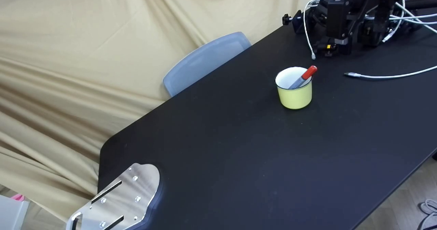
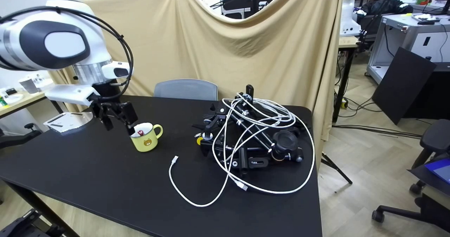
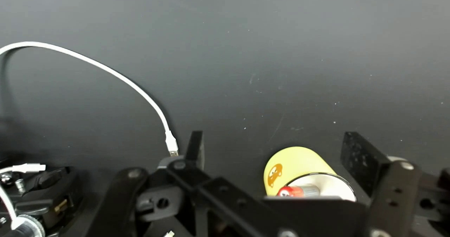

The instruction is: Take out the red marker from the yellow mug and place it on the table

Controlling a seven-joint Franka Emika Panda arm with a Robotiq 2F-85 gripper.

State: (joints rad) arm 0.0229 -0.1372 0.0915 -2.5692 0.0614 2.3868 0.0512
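The yellow mug (image 1: pixel 295 99) stands upright on the black table (image 1: pixel 222 155); it also shows in an exterior view (image 2: pixel 145 145) and the wrist view (image 3: pixel 299 161). The red marker (image 1: pixel 309 73) leans inside it, red end above the rim, grey body inside; it shows in an exterior view (image 2: pixel 141 133) and the wrist view (image 3: pixel 292 191). My gripper (image 2: pixel 119 126) is open and empty, just above and beside the mug. In the wrist view, the gripper (image 3: pixel 274 143) has its fingers wide apart, the mug lying between them in the picture. Part of the marker is hidden by the gripper body.
White cables (image 2: pixel 197 205) lie on the table, one end near the mug. A black folded stand (image 2: pixel 246 142) with coiled cables sits beyond it. A metal plate (image 1: pixel 126 196) is at the table's end. A grey chair (image 1: pixel 208 61) stands behind the far edge, before a beige cloth (image 1: pixel 85 35).
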